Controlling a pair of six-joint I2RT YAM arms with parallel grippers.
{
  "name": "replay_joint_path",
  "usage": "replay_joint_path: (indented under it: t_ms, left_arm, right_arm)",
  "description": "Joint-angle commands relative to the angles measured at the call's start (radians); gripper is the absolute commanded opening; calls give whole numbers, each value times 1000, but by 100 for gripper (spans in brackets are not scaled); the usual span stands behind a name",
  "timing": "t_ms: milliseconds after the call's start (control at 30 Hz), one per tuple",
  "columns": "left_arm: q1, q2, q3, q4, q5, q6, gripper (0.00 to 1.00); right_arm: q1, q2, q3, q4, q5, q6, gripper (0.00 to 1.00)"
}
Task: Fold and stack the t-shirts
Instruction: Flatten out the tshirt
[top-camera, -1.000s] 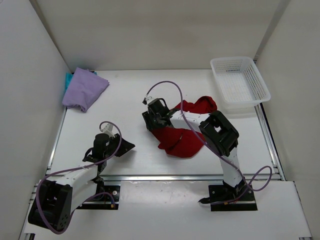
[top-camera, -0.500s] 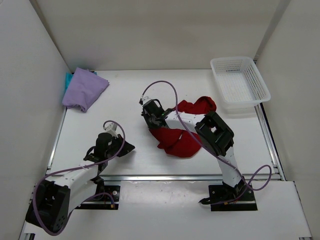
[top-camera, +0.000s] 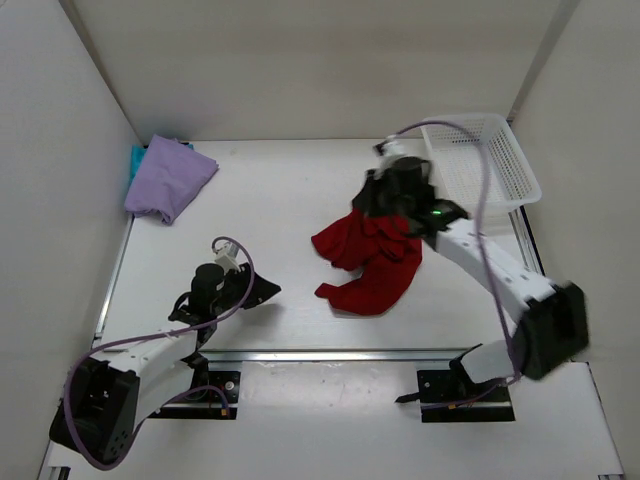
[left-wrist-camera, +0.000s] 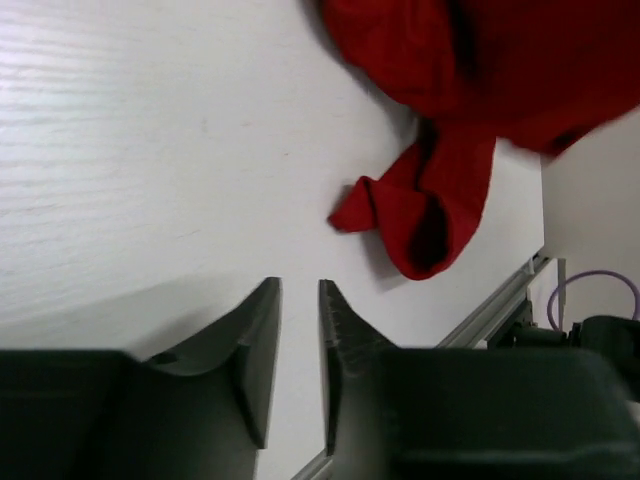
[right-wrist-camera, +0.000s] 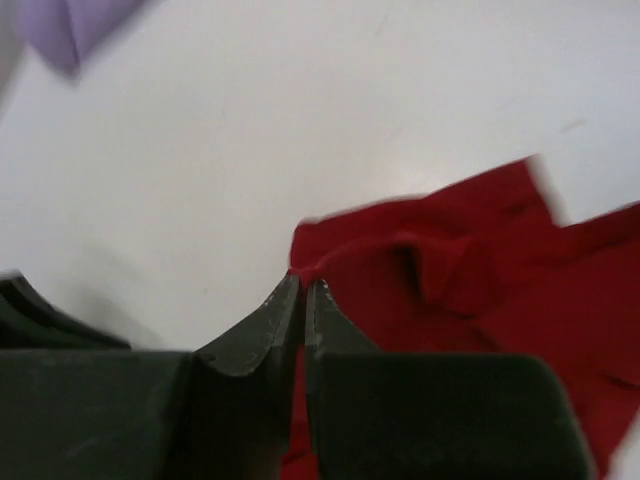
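Swung from the tabletop's (top-camera: 270, 200) centre out toward two o'clock, the right hand (right-wrist-camera: 303, 285) now sits beside the white basket (top-camera: 485, 165). Its fingers are pressed together on an edge of the deep red t-shirt (top-camera: 372, 270). The cloth has been pulled along and trails from the hand toward six o'clock. At seven o'clock the left hand (left-wrist-camera: 300, 300) has crept slightly rightward, its fingers a narrow gap apart and holding nothing. The lavender t-shirt (top-camera: 170, 178) lies over the teal t-shirt (top-camera: 134, 158) at ten o'clock.
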Motion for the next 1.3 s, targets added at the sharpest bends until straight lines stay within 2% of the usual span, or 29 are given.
replay_joint_path:
  t_ms: [0,67,100,133,200,233,333,400,567,633,767,833,967,1133,1267]
  left_arm:
    - [-40,22,80,37,43,-8,36]
    - [-101,50,129,19,11,5,54]
    - [-112,82,161,8,-3,6,60]
    - [-135,93,174,14,-20,14,61]
    - [-185,170,234,0,-32,11,62]
    - [-190,192,235,9,-38,-4,61]
    - [-244,301,284,38,-86,-31,53]
    - [-264,393,336,29,-129,-44,51]
    - [-241,560,415,141,-75,-121,54]
    - [-253,632,505,122,-132,-109,59]
    - [-233,760,712,37,-192,-86,65]
    - [-210,833,821,-30,-230,-58,65]
    - [-184,1019,1099,-179,-213,46,58]
    - [-245,1235,1502,-417,-271,363,54]
    - [-280,1433,1843,-622,-348,533,59]
  right_arm:
    - [-167,-232,-90,-26,-85,39,0]
    - [-256,-396,-153,-87,-77,29,0]
    - [-334,-473,-180,-102,-79,23,0]
    - [-375,-516,-213,-142,-94,16,0]
    - [-541,-655,-250,-217,-119,0,0]
    - [-615,-676,-268,-231,-146,-9,0]
    - [-724,-749,-312,-308,-148,-41,0]
    - [-740,-778,-332,-330,-111,-43,0]
    - [-674,-840,-317,-371,74,-44,0]
    - [-659,-848,-294,-377,137,-55,0]
    - [-608,-840,-316,-383,84,-49,0]
    - [-584,-852,-363,-354,39,-32,0]
    - [-504,-869,-394,-307,18,-14,0]
    - [-435,-887,-454,-316,21,22,0]
    - [-401,-921,-492,-327,15,37,0]
